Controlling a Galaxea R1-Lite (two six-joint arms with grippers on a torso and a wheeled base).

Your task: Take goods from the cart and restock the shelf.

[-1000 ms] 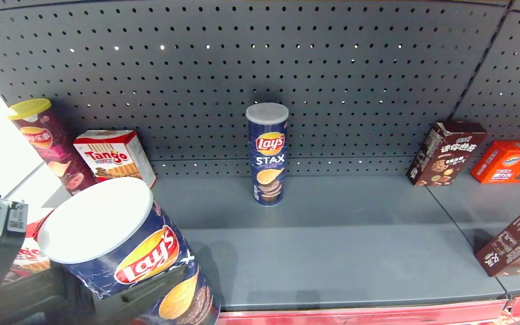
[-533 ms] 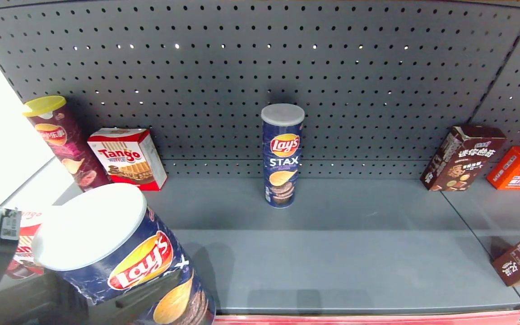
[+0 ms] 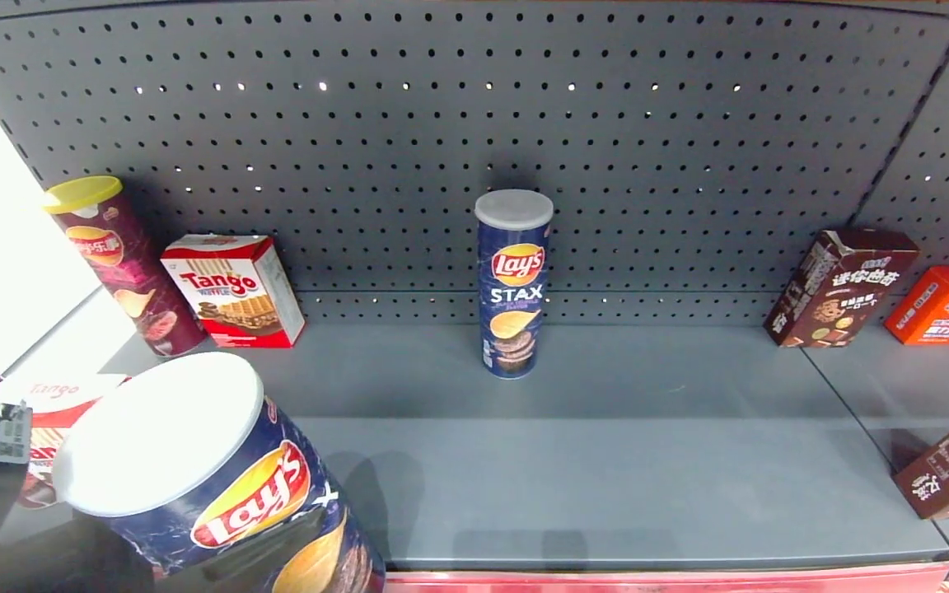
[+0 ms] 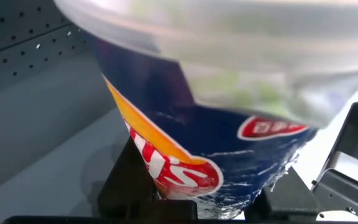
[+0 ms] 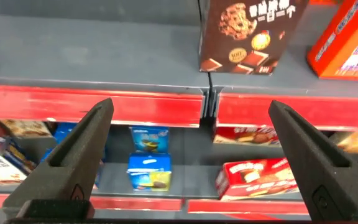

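Grey shelf [image 3: 606, 461] with pegboard back [image 3: 441, 123]: one blue can [image 3: 513, 284] upright at mid-back, maroon can [image 3: 124, 263] just beside wafer box [image 3: 236, 288] far left, brown box [image 3: 841, 288] and orange box [image 3: 948, 305] right. Left pincer [image 4: 204, 199] low at the front-left, clamped on a tilted held can [image 3: 211, 486]. Right pincer [image 5: 194, 168] spread wide, empty, facing the red shelf edge [image 5: 135, 106].

Head cam: high, in front of the shelf [image 3: 606, 461], looking forward and down. Pegboard [image 3: 474, 123] at 12 o'clock, red front rail [image 3: 647, 576] at 6.
Left wrist cam: hard up against the chips can [image 4: 185, 162], the pegboard only at upper left. Head cam sees the same can at 8 o'clock.
Right wrist cam: low, outside the shelf, close, facing the rail it shares with the head cam.
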